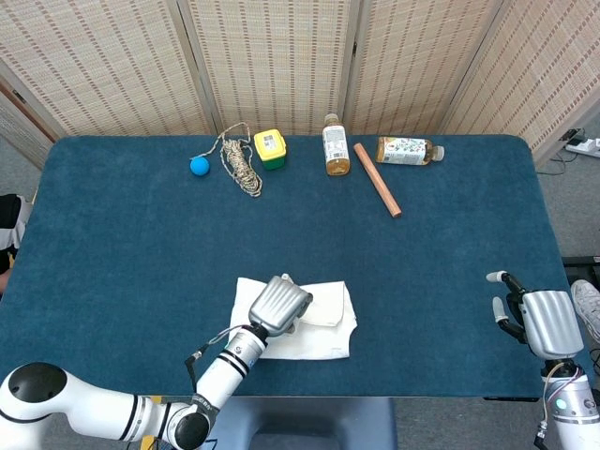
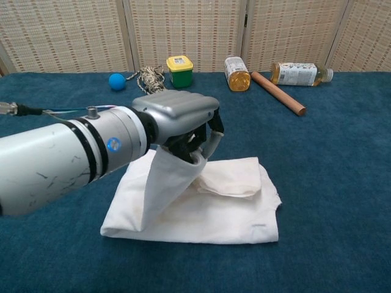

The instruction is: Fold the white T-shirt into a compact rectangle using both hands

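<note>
Chest view shows the left hand [image 2: 183,125], fingers clamped on a raised flap of the white T-shirt [image 2: 201,210], mid-fold above the half-folded worktop bundle, flap unlaid, while the right hand [image 1: 530,319] waits well apart, fingers spread, empty.

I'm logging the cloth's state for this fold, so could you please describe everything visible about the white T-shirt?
The white T-shirt is soft, creased off-white cloth, already partly folded into a rough rectangle on the blue table, near its front edge. A smaller folded flap lies on top at its right. Its left portion is lifted off the pile in a hanging drape, held by the left hand, whose fingers curl around the fabric above the shirt's middle.
</note>
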